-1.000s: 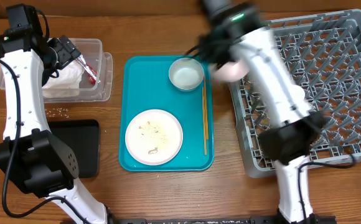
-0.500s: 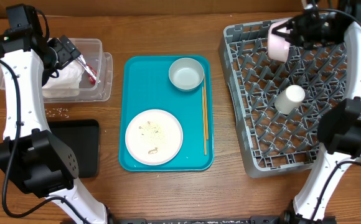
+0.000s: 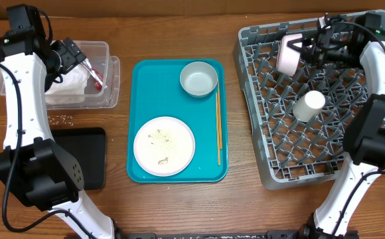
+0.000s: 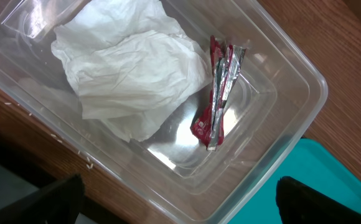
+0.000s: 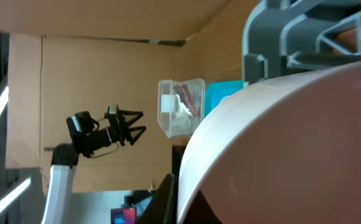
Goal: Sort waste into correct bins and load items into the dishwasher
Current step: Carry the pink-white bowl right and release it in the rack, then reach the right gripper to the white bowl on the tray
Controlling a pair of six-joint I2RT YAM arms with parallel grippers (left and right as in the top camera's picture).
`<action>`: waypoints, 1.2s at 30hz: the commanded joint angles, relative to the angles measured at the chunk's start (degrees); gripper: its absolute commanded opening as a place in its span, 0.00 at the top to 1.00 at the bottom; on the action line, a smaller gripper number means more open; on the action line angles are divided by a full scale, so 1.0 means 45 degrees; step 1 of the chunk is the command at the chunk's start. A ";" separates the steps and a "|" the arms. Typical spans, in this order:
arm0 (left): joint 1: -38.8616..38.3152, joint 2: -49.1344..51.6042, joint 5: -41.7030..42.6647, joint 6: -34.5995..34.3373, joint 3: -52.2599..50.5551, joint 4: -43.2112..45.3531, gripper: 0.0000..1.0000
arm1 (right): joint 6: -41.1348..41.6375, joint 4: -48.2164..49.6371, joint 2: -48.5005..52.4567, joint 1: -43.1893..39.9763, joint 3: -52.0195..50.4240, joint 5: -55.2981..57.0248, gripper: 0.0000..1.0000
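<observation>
Right gripper [image 3: 310, 48] is clamped on the rim of the pink bowl [image 3: 289, 53]. Bowl is held on edge above the far-left corner of the dish rack [image 3: 325, 166]. White cup [image 3: 308, 105] sits mid-rack. Left gripper [image 3: 78, 58] hangs over the clear tub [image 4: 274, 130], jaws apart, empty. Napkin [image 4: 127, 62] and red-and-silver wrapper [image 4: 218, 93] lie side by side in the tub. Plate [image 3: 164, 145] and greyish-white bowl [image 3: 198, 78] are on the teal tray [image 3: 146, 86], chopsticks [image 3: 218, 126] alongside. Black tray [image 3: 79, 156] is on the tabletop [image 3: 179, 206], loose crumbs [image 3: 61, 119] just beyond it.
</observation>
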 commanded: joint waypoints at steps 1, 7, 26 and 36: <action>-0.0010 -0.0486 0.0019 -0.0126 0.0282 0.0000 0.00 | 0.1054 0.0005 0.0068 -0.0529 -0.0243 0.0578 0.96; -0.0010 -0.0486 0.0019 -0.0121 0.0282 0.0000 0.00 | 0.1054 -0.0097 0.0068 -0.0792 -0.0243 0.0612 0.96; -0.0010 -0.0486 0.0019 -0.0121 0.0282 0.0000 0.00 | 0.2744 -0.3925 -0.2453 -0.1559 0.3332 0.9500 0.46; -0.0010 -0.0486 0.0024 -0.0121 0.0282 0.0000 0.00 | 0.2778 -0.4051 -0.3313 0.0374 0.3546 1.1380 0.46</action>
